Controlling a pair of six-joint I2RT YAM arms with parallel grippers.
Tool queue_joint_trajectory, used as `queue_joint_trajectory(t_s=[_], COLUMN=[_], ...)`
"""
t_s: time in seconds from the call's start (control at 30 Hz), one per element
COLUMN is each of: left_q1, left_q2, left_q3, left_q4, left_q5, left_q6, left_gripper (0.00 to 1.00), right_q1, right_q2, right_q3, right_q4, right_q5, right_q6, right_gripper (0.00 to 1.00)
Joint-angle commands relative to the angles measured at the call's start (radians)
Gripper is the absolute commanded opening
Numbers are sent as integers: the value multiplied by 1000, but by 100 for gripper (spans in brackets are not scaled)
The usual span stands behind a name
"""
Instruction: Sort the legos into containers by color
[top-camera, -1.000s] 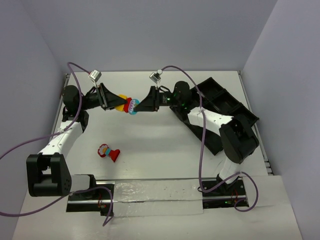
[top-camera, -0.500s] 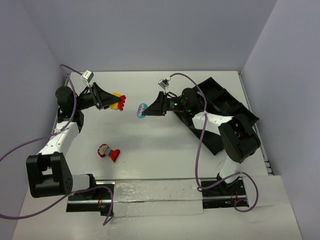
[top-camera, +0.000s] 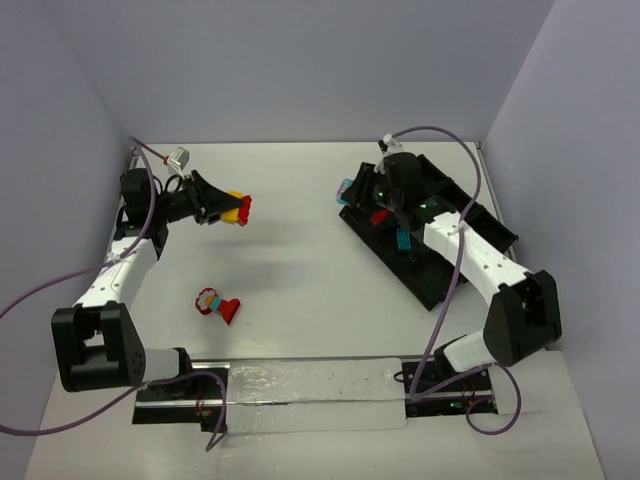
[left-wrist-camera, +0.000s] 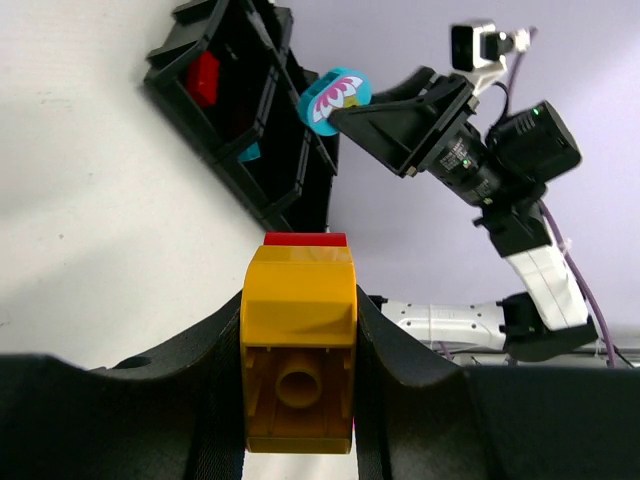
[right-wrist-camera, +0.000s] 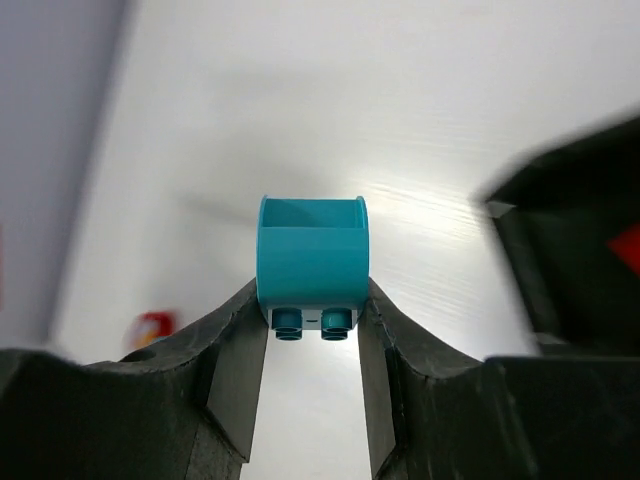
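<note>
Left gripper (left-wrist-camera: 298, 330) clamped a yellow brick (left-wrist-camera: 298, 300) tipped with a red brick (left-wrist-camera: 305, 239), right gripper (right-wrist-camera: 311, 300) pinched a cyan brick (right-wrist-camera: 311, 260) beside the tray (top-camera: 425, 285) end, red piece (top-camera: 380, 214) and cyan piece (top-camera: 403, 240) lay in separate compartments, clump (top-camera: 217, 305) sat on the table (top-camera: 300, 280).

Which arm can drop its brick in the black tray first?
Probably right. The right pincer holds the cyan brick close beside the tray, while the left pincer holds its yellow-and-red clump far across the table.

Top cam's high at the near edge, looking down on the whole table (top-camera: 300, 270). Wrist cams r way closer, low; all 3 catch the black tray (top-camera: 420, 280).
</note>
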Motion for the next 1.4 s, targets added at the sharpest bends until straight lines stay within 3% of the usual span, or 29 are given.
queue_joint_trajectory(t_s=[0.0,0.23,0.57,0.7,0.8,0.9,1.13,1.37], left_q1=[4,3,1,0,0,1,0,-4], left_q2=[10,17,21,21,19,14,2,2], left_q3=[37,42,61,55,48,46,52,61], left_q4=[-77,-100,-117,-128,-121,-123,-131,-115], left_q5=[-32,-33,-29,-35,-34,-37,-47,-26], left_q6=[74,85,89,101,93,91,95,90], left_gripper=[0,0,0,0,0,0,0,0], right_q1=[-36,-82,-160,-179,-183,-183,-183,-180], right_q2=[-62,-62,-52,-31,-20,-12,-10,-78], right_q3=[-9,-73,-122,-128,-133,-136,-133,-84], right_q4=[-329,-349,-305,-297,-290,-282,-274,-282], right_q5=[464,588,618,628,616,606,584,504], right_q6=[-181,-175,-172,-178,-176,-170,-169,-178], right_gripper=[0,0,0,4,14,45,74,76])
